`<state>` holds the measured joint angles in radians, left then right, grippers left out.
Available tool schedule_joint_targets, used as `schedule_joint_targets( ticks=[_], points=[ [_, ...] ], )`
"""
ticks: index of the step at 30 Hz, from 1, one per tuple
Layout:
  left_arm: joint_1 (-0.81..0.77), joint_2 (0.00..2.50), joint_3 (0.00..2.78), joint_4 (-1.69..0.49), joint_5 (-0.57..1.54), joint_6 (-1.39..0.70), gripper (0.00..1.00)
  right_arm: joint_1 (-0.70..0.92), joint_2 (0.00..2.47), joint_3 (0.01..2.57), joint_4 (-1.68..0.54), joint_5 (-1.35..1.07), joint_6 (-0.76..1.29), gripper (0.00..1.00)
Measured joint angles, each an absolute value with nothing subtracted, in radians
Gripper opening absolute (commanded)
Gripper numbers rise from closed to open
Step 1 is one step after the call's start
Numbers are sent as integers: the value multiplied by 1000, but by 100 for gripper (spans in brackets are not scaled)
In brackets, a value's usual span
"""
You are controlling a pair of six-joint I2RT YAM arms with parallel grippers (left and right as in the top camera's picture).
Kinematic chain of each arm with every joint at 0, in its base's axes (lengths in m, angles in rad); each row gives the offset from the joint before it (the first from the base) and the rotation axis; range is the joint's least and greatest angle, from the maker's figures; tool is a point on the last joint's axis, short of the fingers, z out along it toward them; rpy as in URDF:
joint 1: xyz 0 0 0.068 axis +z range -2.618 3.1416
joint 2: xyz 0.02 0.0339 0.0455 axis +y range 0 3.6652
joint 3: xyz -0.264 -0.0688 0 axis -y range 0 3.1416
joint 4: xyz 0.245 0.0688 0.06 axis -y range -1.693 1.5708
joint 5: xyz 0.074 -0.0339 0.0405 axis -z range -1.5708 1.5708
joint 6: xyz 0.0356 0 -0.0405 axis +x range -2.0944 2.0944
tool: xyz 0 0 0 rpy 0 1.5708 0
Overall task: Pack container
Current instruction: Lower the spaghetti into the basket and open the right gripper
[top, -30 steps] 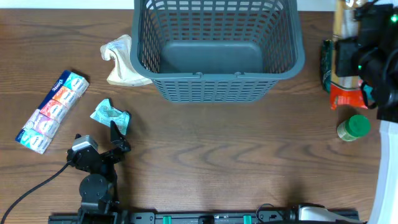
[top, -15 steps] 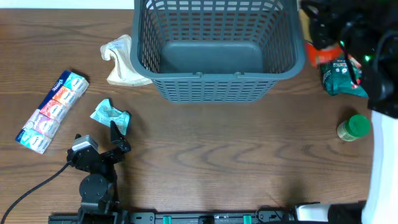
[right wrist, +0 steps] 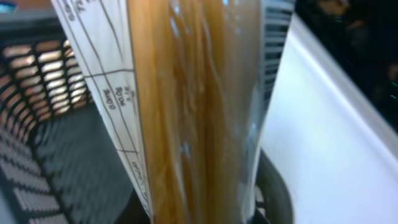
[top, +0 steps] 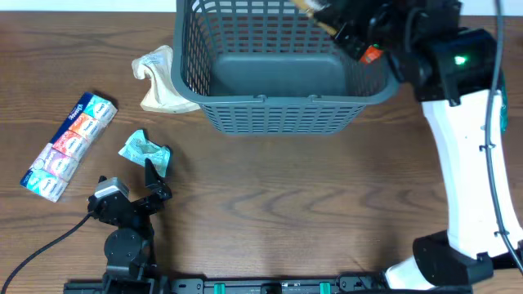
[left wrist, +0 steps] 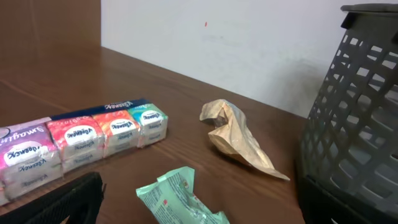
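The right end effector (top: 341,24) pinches a long clear packet of tan sticks (right wrist: 193,112). Under it sits the big dark grey plastic basket (top: 286,114). The left end effector (top: 157,181) is spread wide.

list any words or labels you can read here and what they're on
Row of multicolour tissue packs: script brand word on each, too blurred to read.
Clear packet of golden strands: white label's small print and barcode, unreadable.
Crumpled green wrapper: print too small.
Nothing else lettered.
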<state>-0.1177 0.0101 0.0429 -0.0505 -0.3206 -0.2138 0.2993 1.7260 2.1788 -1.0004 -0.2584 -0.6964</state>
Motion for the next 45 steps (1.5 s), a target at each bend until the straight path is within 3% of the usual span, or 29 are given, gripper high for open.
schedule_joint_targets(
  ticks=[12, 31, 32, 35, 36, 45],
  points=[
    [-118, 10, 43, -51, -321, -214, 99, 358, 1877, 2179, -1203, -258, -839, 1],
    [-118, 10, 43, -51, -321, -214, 99, 358, 2026, 2179, -1246, -247, -884, 1],
    [-118, 10, 43, -51, -321, -214, 99, 358, 2026, 2179, -1246, -247, -884, 4],
    [-118, 10, 43, -51, -321, -214, 98, 358, 2026, 2179, -1249, -249, -883, 72],
    [-118, 10, 43, -51, -321, -214, 99, 358, 2026, 2180, -1246, -253, -883, 77],
    [-118, 10, 43, -51, -321, -214, 99, 358, 2026, 2200, -1237, -267, -881, 79]
  ],
)
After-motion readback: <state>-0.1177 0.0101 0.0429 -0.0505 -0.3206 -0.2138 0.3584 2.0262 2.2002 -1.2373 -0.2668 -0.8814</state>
